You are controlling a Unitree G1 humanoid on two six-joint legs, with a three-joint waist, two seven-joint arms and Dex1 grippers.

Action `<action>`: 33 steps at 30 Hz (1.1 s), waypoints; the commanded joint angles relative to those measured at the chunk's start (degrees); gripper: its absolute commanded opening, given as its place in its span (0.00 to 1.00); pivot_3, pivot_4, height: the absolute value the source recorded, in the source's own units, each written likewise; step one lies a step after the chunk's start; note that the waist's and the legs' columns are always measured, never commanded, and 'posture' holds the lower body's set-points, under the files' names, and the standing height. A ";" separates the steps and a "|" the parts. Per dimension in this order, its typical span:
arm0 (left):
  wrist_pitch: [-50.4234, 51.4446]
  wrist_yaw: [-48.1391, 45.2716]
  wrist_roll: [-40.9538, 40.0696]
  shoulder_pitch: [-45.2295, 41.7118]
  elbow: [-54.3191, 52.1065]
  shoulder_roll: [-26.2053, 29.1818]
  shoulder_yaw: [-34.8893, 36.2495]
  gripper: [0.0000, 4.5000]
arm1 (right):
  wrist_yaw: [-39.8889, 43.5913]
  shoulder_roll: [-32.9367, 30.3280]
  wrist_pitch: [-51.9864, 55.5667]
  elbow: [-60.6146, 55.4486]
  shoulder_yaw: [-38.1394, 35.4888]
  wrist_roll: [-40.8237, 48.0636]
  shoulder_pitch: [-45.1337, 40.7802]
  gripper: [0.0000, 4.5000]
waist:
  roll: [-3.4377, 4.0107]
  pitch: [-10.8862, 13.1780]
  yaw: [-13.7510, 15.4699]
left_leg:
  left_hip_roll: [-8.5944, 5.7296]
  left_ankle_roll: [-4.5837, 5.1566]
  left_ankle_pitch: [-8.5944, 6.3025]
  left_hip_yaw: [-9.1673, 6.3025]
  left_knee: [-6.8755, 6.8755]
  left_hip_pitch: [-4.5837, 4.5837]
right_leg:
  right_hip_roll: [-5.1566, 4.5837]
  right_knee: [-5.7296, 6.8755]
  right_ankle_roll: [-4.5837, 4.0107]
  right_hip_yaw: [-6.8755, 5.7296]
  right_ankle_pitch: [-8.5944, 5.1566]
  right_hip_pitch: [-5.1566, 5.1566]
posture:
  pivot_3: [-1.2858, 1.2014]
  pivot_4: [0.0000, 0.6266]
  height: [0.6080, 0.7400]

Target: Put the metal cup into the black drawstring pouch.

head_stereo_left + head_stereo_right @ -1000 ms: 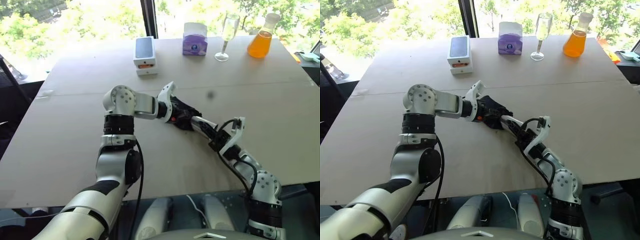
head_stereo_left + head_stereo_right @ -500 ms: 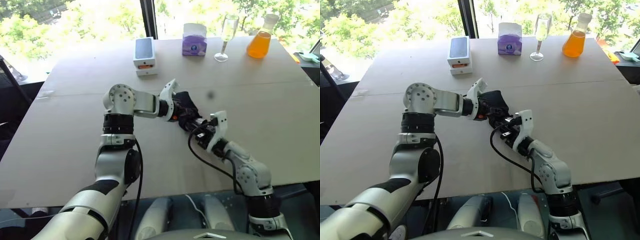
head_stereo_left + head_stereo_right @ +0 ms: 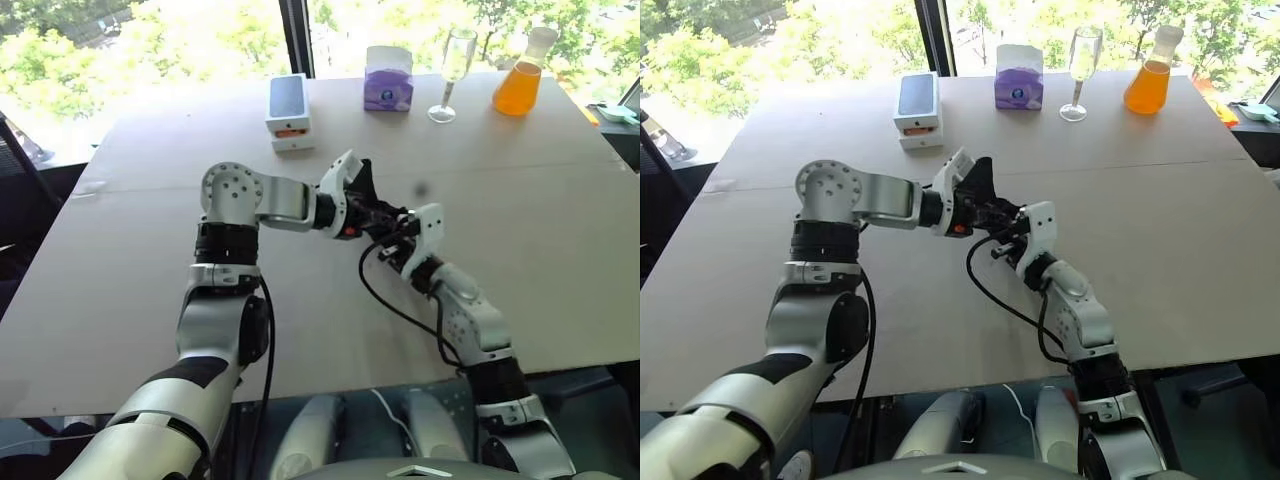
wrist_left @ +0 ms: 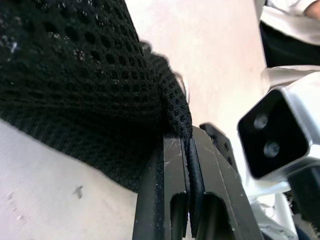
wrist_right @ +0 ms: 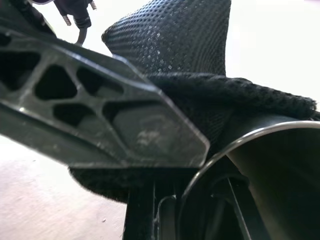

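Black open-weave mesh, dotted with small round holes, makes up the black drawstring pouch (image 3: 362, 195), which hangs soft and crumpled above the pale matte table (image 3: 150, 280) at the centre of the head view. The left gripper (image 4: 189, 165) has its two flat, scuffed black fingers pressed tight on a fold of the pouch's edge, the fabric bunching just above the tips. The right gripper (image 3: 398, 232) meets it from the lower right; its fingers are drawn narrow on the metal cup (image 5: 260, 180), whose thin, smooth, silvery round rim and dark hollow sit against the mesh at the pouch's mouth. How far the cup has entered the pouch cannot be told. Along the frame's top edge stand a boxy white carton (image 3: 289, 112), a purple tissue box (image 3: 389, 80), a clear stemmed glass (image 3: 455, 72) and a bulbous flask of orange liquid (image 3: 521, 82), well apart from both grippers.
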 commanded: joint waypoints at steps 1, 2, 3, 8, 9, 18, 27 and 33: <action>1.28 2.29 -5.03 0.01 0.46 -2.16 0.33 0.00 | 1.44 -0.60 -5.68 0.03 5.32 -6.46 -5.26 0.02 | 0.00 0.00 0.06 | 0.00 0.00 0.00 0.00 0.01 0.00 | 0.00 0.00 0.00 0.00 0.00 -0.01 | 0.52 0.24 1.00; 1.28 3.19 -5.33 0.15 0.51 -2.47 0.88 0.00 | 1.95 -1.05 -7.09 0.83 6.63 -8.42 -6.26 0.02 | 0.00 0.00 0.07 | 0.00 0.00 0.00 -0.01 0.01 0.00 | 0.01 -0.01 0.00 -0.02 0.00 -0.01 | 0.52 0.24 1.00; 1.28 3.92 -5.65 0.22 0.51 -2.68 1.28 0.00 | 2.29 -1.23 -8.02 1.46 7.30 -9.71 -6.83 0.02 | 0.00 0.00 0.04 | 0.00 0.00 0.00 -0.02 0.01 0.00 | 0.01 -0.01 0.00 -0.04 0.00 -0.01 | 0.52 0.24 1.00; 1.28 6.27 -4.64 -1.40 1.24 -4.78 4.30 0.00 | 6.48 -3.51 -14.77 5.63 11.96 -16.41 -9.50 0.02 | 0.00 0.00 0.05 | -0.01 0.00 0.00 -0.01 0.04 0.00 | 0.02 -0.01 0.00 -0.02 0.00 0.00 | 0.52 0.24 1.00; 1.28 6.43 -4.13 -1.88 1.33 -5.29 4.92 0.00 | 7.18 -3.72 -15.41 6.15 12.17 -16.96 -9.63 0.02 | 0.00 0.00 0.07 | -0.01 0.00 0.00 -0.01 0.04 0.00 | 0.02 -0.01 0.00 -0.02 0.00 0.01 | 0.52 0.24 1.00; 1.28 4.60 -6.46 0.44 -3.90 -1.31 2.59 0.00 | 2.78 0.01 -10.42 10.63 -0.53 -9.37 -11.81 0.02 | -0.01 0.01 -0.68 | 0.02 -0.01 0.01 -0.01 0.04 -0.03 | -0.03 0.02 0.00 0.02 0.00 0.01 | 0.52 0.24 1.00; 1.28 6.10 -9.62 1.85 -4.31 -2.86 2.27 0.00 | 6.67 0.63 -9.39 5.94 0.78 -6.01 -10.51 0.02 | -0.01 0.00 -0.85 | 0.00 -0.01 0.01 -0.04 0.07 -0.03 | 0.02 -0.01 0.00 -0.03 0.00 0.03 | 0.52 0.24 1.00; 1.28 9.59 -10.83 3.87 -2.30 -2.57 7.15 0.00 | 6.96 2.56 -1.29 -2.50 -8.03 8.80 -4.72 0.02 | -0.01 0.00 -1.02 | 0.01 -0.01 0.01 -0.04 0.05 -0.04 | -0.02 0.00 0.00 0.01 0.00 0.02 | 0.52 0.24 1.00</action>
